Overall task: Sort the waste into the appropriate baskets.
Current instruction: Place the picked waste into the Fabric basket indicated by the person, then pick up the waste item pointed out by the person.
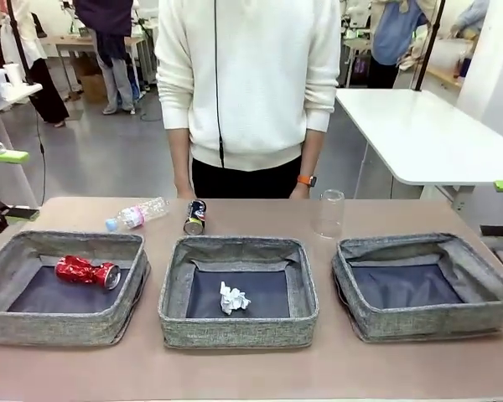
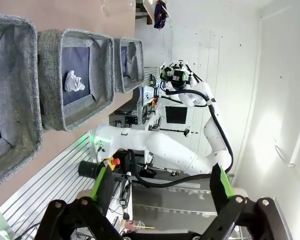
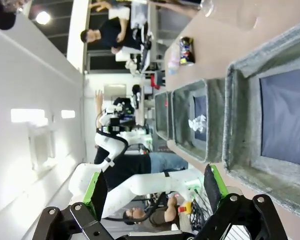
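— So, where does the waste lie, taking the middle basket as the mark?
— Inside it, the crumpled white paper ball. The crushed red can lies in the left basket beside it. Past its far wall, the dark printed can lies near the left corner, the clear bottle farther left, and the clear plastic cup stands upright toward the right.
— And the grippers?
— The left gripper and right gripper are spread wide, grasping nothing, well off to either side of it.
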`<move>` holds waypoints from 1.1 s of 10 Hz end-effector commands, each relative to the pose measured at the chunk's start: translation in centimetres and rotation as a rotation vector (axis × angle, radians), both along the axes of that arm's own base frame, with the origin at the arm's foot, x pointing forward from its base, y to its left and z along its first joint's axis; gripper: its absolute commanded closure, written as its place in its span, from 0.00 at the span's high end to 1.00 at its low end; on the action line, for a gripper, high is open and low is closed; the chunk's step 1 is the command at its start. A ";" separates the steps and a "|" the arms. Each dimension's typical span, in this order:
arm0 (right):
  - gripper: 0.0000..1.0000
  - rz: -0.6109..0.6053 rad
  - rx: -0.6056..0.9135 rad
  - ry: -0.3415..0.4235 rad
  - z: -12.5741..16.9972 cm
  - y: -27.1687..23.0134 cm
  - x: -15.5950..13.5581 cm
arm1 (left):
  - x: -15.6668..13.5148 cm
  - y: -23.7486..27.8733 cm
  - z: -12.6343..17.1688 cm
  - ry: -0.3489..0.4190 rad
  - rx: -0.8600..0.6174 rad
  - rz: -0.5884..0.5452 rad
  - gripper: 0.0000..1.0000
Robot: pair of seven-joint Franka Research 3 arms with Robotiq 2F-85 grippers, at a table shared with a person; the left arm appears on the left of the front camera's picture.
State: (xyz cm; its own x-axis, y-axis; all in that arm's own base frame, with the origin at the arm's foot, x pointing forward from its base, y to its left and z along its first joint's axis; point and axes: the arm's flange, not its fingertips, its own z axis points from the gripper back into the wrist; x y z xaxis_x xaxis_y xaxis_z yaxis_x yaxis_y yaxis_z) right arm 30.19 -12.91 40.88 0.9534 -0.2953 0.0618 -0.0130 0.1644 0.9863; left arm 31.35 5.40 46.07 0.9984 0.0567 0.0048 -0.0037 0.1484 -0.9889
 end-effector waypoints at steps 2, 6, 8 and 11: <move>1.00 -0.003 -0.003 -0.002 0.2 -0.1 0.2 | -0.4 0.2 0.4 -0.006 -0.013 -0.005 1.00; 1.00 -0.003 -0.003 -0.002 0.2 -0.1 0.2 | -0.4 0.2 0.4 -0.006 -0.013 -0.005 1.00; 1.00 -0.003 -0.003 -0.002 0.2 -0.1 0.2 | -0.4 0.2 0.4 -0.006 -0.013 -0.005 1.00; 1.00 -0.003 -0.003 -0.002 0.2 -0.1 0.2 | -0.4 0.2 0.4 -0.006 -0.013 -0.005 1.00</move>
State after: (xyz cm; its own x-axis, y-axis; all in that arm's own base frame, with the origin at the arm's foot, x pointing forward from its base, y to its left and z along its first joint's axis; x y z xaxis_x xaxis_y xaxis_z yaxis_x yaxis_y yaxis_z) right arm 30.26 -12.76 40.88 0.9547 -0.2912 0.0614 -0.0122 0.1677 0.9858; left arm 31.30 5.38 46.18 0.9984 0.0556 0.0077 -0.0006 0.1484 -0.9889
